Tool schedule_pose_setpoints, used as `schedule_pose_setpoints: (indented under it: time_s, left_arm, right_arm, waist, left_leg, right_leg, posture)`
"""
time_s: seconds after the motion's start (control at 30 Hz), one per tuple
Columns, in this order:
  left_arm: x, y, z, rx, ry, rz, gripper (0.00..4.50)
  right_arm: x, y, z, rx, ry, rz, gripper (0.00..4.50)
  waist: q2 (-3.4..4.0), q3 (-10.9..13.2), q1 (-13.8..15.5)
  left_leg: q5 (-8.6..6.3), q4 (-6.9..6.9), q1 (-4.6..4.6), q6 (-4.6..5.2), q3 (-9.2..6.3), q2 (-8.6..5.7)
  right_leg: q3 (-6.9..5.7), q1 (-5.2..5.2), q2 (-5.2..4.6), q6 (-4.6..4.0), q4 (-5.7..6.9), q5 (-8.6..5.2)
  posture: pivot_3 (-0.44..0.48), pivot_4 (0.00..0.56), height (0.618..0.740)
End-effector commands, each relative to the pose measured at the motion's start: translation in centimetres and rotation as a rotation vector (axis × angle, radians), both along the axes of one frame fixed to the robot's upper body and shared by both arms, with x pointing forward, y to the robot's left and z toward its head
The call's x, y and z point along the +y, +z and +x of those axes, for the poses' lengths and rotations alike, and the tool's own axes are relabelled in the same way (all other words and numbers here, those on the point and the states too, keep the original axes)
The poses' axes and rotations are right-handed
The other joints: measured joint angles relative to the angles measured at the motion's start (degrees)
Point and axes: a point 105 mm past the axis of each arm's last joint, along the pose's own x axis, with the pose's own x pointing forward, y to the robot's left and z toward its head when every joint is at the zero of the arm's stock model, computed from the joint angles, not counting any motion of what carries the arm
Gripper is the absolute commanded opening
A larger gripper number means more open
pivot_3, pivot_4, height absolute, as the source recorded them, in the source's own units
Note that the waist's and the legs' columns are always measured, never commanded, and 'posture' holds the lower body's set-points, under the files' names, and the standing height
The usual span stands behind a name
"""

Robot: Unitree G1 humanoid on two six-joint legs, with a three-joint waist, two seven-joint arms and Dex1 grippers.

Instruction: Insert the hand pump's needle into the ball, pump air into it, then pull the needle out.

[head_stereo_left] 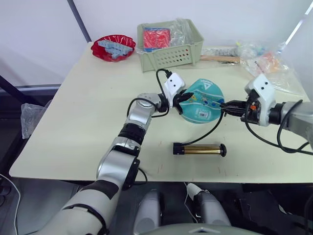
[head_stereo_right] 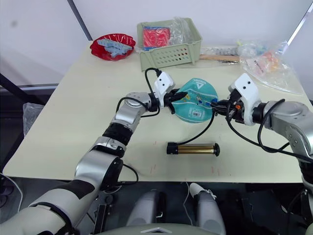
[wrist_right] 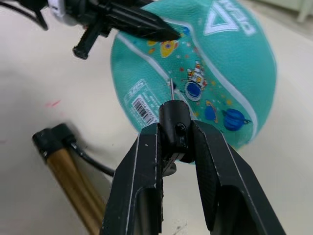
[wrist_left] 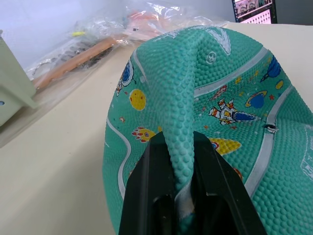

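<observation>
The teal ball [head_stereo_left: 201,100] is held up, limp and part-flat, over the table's middle. My left gripper [head_stereo_left: 180,101] is shut on a raised fold of its rubber [wrist_left: 182,122] at the ball's left edge. To the ball's right, my right gripper [head_stereo_left: 230,105] is shut on the black fitting [wrist_right: 174,121] of the needle [wrist_right: 171,92]. The thin pin points at the ball, its tip at the surface beside the barcode label [wrist_right: 146,108]. The hand pump [head_stereo_left: 199,149] lies flat in front of the ball, with its black hose [head_stereo_left: 214,126] curving up to the fitting.
A green basket [head_stereo_left: 168,45] and a red bowl [head_stereo_left: 113,47] stand at the table's back. Clear plastic bags [head_stereo_left: 268,62] and a wooden stick [head_stereo_left: 220,58] lie at the back right. The table's front edge [head_stereo_left: 161,180] runs close below the pump.
</observation>
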Motion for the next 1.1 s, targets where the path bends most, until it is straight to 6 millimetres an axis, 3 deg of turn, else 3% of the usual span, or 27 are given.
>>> schedule_pose_setpoints:
  time_s: [0.03, 0.23, 0.57, 1.1]
  left_arm:
    - [-0.8, -0.4, -0.3, -0.013, -0.013, 0.02, 0.02]
    - [-1.0, -0.9, -0.5, -0.013, -0.019, 0.024, 0.02]
    - [-1.3, -1.4, -0.8, -0.015, -0.028, 0.04, 0.02]
    - [-1.2, -1.5, -0.9, -0.012, -0.021, 0.037, 0.02]
  right_arm:
    - [0.1, 0.8, 0.1, 0.022, 0.049, -0.07, 0.4]
    - [0.6, 0.9, 0.7, 0.127, 0.111, -0.218, 0.4]
    - [1.2, 1.6, 3.2, 0.108, 0.167, -0.386, 0.4]
    - [2.1, 1.6, 5.2, 0.062, 0.174, -0.419, 0.4]
  waist:
    - [0.0, 0.0, 0.0]
    - [0.02, 0.0, 0.0]
    - [0.03, 0.0, 0.0]
    - [0.03, 0.0, 0.1]
  left_leg:
    - [0.0, 0.0, 0.0, 0.0, 0.0, 0.0]
    - [0.0, 0.02, 0.01, 0.0, -0.01, 0.0]
    - [0.0, 0.05, -0.04, 0.0, 0.04, 0.0]
    - [0.0, 0.08, -0.05, 0.0, 0.06, 0.0]
  right_leg:
    - [0.0, 0.0, 0.0, 0.0, 0.0, 0.0]
    - [-0.01, -0.01, -0.02, 0.0, 0.03, 0.0]
    - [-0.03, -0.03, -0.05, 0.01, 0.03, 0.0]
    - [-0.05, -0.03, -0.05, 0.01, 0.05, 0.01]
  posture:
    - [0.0, 0.15, 0.738]
    - [0.0, 0.15, 0.738]
    - [0.0, 0.15, 0.738]
    - [0.0, 0.15, 0.738]
